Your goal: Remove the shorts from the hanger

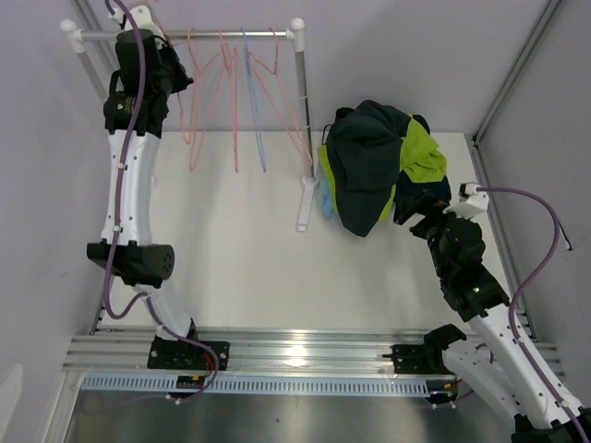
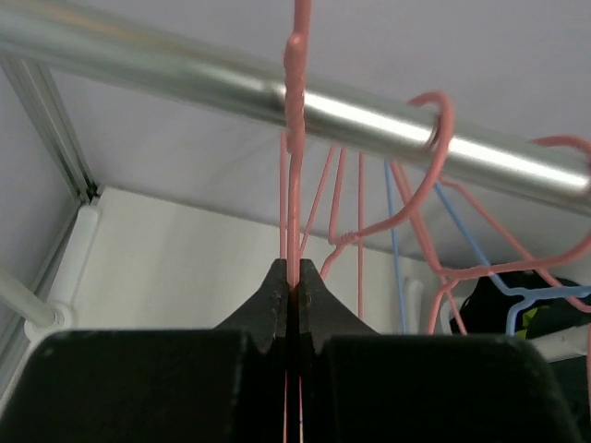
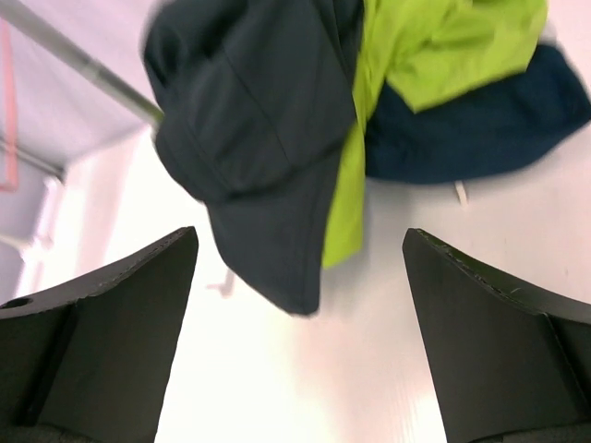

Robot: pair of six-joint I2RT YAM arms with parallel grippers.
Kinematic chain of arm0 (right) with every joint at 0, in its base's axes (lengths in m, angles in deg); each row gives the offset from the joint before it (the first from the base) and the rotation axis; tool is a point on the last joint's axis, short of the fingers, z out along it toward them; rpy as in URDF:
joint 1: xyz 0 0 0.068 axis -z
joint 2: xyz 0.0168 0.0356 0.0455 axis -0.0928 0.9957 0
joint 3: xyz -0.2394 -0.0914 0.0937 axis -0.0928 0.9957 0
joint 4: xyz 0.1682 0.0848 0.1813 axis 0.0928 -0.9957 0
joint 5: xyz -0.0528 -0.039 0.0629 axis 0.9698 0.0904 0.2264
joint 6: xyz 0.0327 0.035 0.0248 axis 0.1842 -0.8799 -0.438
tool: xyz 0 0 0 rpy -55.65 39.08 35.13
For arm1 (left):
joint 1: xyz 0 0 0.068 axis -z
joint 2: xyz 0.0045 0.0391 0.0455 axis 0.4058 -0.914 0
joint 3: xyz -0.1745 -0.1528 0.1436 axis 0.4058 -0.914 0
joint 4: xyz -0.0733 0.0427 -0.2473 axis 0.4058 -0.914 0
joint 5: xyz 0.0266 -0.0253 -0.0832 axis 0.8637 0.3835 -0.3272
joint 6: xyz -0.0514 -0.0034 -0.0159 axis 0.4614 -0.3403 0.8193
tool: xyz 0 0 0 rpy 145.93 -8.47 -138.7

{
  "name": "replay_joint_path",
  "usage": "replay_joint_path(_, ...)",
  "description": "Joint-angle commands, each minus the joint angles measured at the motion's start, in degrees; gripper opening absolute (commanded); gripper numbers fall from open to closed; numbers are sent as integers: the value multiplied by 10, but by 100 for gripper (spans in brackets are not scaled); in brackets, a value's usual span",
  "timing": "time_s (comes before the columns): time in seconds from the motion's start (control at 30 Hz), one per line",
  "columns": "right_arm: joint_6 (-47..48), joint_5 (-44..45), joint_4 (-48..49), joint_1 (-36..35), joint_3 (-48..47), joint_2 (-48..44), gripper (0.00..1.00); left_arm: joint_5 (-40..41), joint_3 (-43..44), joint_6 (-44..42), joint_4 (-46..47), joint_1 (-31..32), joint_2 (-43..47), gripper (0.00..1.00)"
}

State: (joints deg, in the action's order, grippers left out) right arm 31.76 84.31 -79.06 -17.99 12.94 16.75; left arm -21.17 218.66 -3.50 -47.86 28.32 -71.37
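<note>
Shorts [image 1: 377, 171] lie in a soft, rumpled heap on the matte white table [image 1: 231, 268], just right of the rack's upright post [image 1: 302, 101], off the hangers. Top layer is a dark blue-green pair [image 1: 365, 152], smooth cloth w/ stitched seams. A lime green pair [image 1: 422, 152] folds out at the right, a navy pair [image 3: 480, 129] sits beside and under it, and a light blue bit [image 1: 326, 205] peeks out at the heap's left edge by the rack foot. Can't pick out a separate black pair. The rail [image 1: 199, 35] is shiny metal tube w/ white plastic joints. Thin wire hangers hang off it, several pink hangers [image 1: 235, 111] and one blue hanger [image 1: 254, 111], splayed at diff angles. Left arm stretches up from its base, elbow bent near the table's left edge, forearm raised to the rail's left end. The left gripper [image 2: 295, 281] is pinched tight on the wire of a pink hanger [image 2: 294, 138], its pointed black tips meeting w/ the wire btwn them, just below the rail. Right arm bends in from bottom right, wrist aimed at the heap. The right gripper [image 3: 297, 238] is spread wide, holding nothing. Its broad black fingers [image 3: 111, 314] sit well above the table at the heap's near-right edge, a corner of the dark pair showing btwn them in the wrist view.
</note>
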Motion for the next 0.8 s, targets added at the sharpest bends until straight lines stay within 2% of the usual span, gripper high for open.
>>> replay_joint_path(0.0,-10,-18,-26,-9,7,3,99,-5,6,-9,7,2,11,0)
replay_joint_path(0.17,-3,-27,-13,-11,7,10,99,-8,-158,-5,42,2,68,0)
replay_joint_path(0.3,-7,-28,-12,-14,3,17,99,-9,-233,-8,58,2,108,0)
replay_joint_path(0.37,-10,-29,-15,-17,4,16,99,-10,-242,-13,62,2,124,5)
replay_joint_path(0.4,-12,-29,-16,-19,6,15,99,-12,-245,-15,60,2,126,10)
replay_joint_path(0.43,-12,-26,-22,-22,6,13,99,-14,-244,-21,58,2,128,24)
replay_joint_path(0.47,-14,-24,-24,-24,5,12,99,-16,-241,-23,51,2,129,32)
replay_joint_path(0.53,-16,-19,-32,-32,5,7,99,-19,-230,-30,48,2,133,42)
replay_joint_path(0.6,-16,-12,-36,-38,3,3,99,-17,-225,-32,44,2,135,46)
replay_joint_path(0.63,-16,-10,-42,-41,1,-1,99,-19,-218,-34,41,2,136,56)
replay_joint_path(0.7,-17,-4,-49,-45,-5,-4,99,-21,-210,-34,28,2,138,68)
replay_joint_path(0.77,-16,0,-57,-53,-8,-10,99,-27,-196,-34,14,2,145,74)
